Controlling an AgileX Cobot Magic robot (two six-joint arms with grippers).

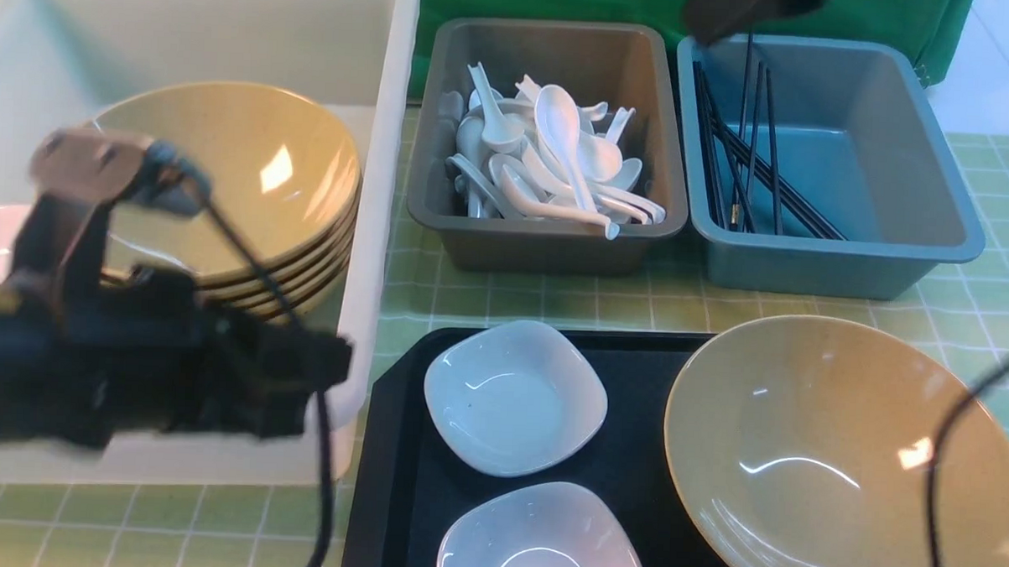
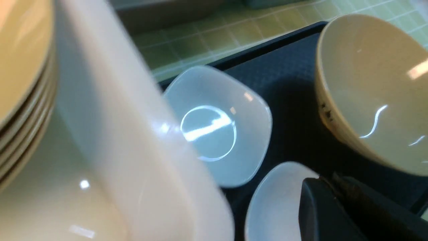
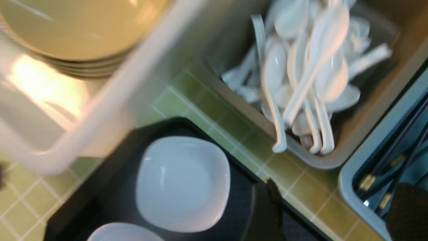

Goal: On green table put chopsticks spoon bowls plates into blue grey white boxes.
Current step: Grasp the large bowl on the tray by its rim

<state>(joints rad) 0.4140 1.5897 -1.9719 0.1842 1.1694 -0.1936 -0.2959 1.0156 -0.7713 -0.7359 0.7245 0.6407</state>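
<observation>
"Looking at your right arm first: what do you have?"

"I have my right claw above the back of the blue-grey box. Its fingers are spread wide, and I see nothing between them. The chopsticks are inside that box, most of them leaning along its left wall. A few stand nearly upright just under the claw. Whether their upper ends touch it, I cannot tell."

"And the left?"

"My left claw is pressed together and pinches nothing that I can see. It hangs by the right wall of the white tub, near the front. The arm is blurred in my front view."

"Where does everything else lie?"

"The stacked bowls sit in the white tub, tilted up against its right wall. A lone bowl rests on the right side of the black tray. The far plate and the near plate lie on the tray's left side, one behind the other, just beside each other. The spoons are heaped in the dark grey box. That box stands between the tub and the blue-grey box on the green table, behind the tray."
</observation>
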